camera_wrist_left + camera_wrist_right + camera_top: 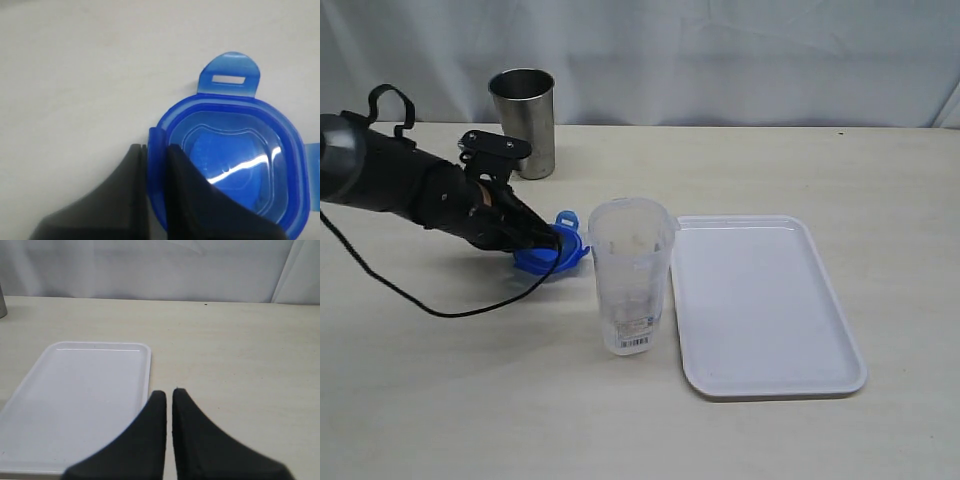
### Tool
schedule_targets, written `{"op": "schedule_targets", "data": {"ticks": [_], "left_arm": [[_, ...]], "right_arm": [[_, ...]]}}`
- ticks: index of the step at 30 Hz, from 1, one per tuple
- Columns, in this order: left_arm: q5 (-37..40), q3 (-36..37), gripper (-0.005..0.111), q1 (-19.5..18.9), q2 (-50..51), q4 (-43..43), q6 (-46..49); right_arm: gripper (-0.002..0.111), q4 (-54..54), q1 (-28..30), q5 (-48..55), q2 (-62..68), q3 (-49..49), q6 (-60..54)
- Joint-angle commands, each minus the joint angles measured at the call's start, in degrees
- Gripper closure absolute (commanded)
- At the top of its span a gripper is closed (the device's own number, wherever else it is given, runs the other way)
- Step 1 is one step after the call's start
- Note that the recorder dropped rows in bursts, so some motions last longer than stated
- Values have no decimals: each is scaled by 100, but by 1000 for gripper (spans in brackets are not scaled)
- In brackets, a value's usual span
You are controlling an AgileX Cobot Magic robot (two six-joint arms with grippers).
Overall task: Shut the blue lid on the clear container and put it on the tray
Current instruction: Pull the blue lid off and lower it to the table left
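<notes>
Container [630, 285] between lid [572, 246] (left) and tray [760, 310]

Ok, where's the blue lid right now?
In the exterior view the blue lid is left of centre, left of the clear container and in front of the steel cup, its rim pinched by the left gripper.

The only printed mark is a white barcode label [634, 341] stuck low on the wall of the clear container [630, 270], just above its base. In the exterior view its dark bars show, but any digits are too small to read. In the left wrist view, faint moulded marks [204, 150] sit inside the translucent blue lid [235, 165], too blurred to make out.
</notes>
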State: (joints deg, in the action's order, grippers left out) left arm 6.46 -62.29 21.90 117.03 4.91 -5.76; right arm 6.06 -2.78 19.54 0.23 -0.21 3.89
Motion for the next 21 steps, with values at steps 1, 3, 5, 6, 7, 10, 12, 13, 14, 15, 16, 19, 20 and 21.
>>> {"op": "schedule_targets", "data": {"ticks": [1,3,5,6,7,10,12,13,14,15,16,19,20,21], "left_arm": [[-321,651,107,8,-554,-4,-252],[-425,927,107,8,-796,-4,-355],[-449,1112,107,8,-1081,-4,-433],[-384,1242,107,8,-1347,-4,-504],[-305,1283,107,8,-1463,6,-504],[-177,1593,107,8,-1699,42,-481],[-306,1821,107,8,-1630,56,-481],[-398,1896,107,8,-1591,56,-481],[-500,1960,107,8,-1520,56,-481],[-513,1960,107,8,-1469,56,-481],[-535,1960,107,8,-1461,56,-481],[-573,1960,88,8,-1461,56,-481],[-583,1960,79,8,-1461,56,-481],[-586,1960,71,8,-1461,56,-481]], "right_arm": [[104,42,12,4,-23,21,-4],[104,42,12,4,-23,21,-4],[104,42,12,4,-23,21,-4],[104,42,12,4,-23,21,-4],[104,42,12,4,-23,21,-4],[104,42,12,4,-23,21,-4],[104,42,12,4,-23,21,-4],[104,42,12,4,-23,21,-4],[104,42,12,4,-23,21,-4],[104,42,12,4,-23,21,-4],[104,42,12,4,-23,21,-4],[104,42,12,4,-23,21,-4],[104,42,12,4,-23,21,-4],[104,42,12,4,-23,21,-4]]}}
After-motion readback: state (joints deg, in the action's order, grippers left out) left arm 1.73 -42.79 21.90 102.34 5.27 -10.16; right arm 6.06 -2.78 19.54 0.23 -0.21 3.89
